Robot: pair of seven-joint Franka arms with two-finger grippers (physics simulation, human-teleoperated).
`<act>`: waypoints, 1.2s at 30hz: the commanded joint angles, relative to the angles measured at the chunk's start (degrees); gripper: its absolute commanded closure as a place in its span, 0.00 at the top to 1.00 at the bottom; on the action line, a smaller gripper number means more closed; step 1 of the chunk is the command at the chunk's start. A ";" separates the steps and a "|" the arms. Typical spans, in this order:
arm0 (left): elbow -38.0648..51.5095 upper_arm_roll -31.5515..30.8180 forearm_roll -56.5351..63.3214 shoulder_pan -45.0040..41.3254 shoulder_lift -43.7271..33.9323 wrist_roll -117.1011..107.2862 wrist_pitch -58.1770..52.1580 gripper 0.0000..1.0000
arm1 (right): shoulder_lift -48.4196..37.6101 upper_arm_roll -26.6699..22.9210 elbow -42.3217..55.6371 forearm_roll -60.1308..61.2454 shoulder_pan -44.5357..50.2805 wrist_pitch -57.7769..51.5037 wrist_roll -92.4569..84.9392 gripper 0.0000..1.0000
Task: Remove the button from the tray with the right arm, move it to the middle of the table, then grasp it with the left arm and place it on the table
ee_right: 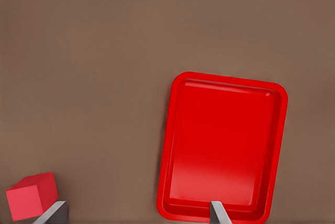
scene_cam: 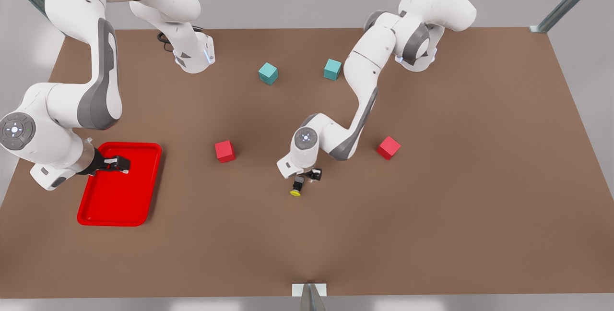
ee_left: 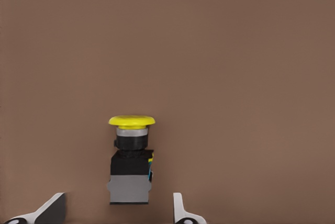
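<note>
The button (scene_cam: 296, 188) lies on its side on the brown table (scene_cam: 431, 215) near the middle, its yellow cap pointing toward the front edge. My left gripper (scene_cam: 306, 179) is right over it and open. In the left wrist view, the button (ee_left: 131, 161) sits between the two fingertips (ee_left: 52, 209) with a gap on each side. The red tray (scene_cam: 120, 196) lies at the front view's left with nothing in it. My right gripper (scene_cam: 120, 163) hovers above the tray, open and holding nothing. In the right wrist view, the tray (ee_right: 222, 150) lies below my right gripper (ee_right: 136, 216).
Two red cubes (scene_cam: 224, 150) (scene_cam: 388, 147) flank the button's spot; one red cube (ee_right: 31, 195) sits near the tray. Two teal cubes (scene_cam: 268, 73) (scene_cam: 332, 69) stand farther back. A small mount (scene_cam: 309, 292) sits at the front edge.
</note>
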 commanded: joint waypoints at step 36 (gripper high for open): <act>6.36 0.20 0.30 0.56 5.28 -1.08 0.90 0.61 | -0.24 0.00 0.38 3.96 0.09 -8.74 1.18 1.00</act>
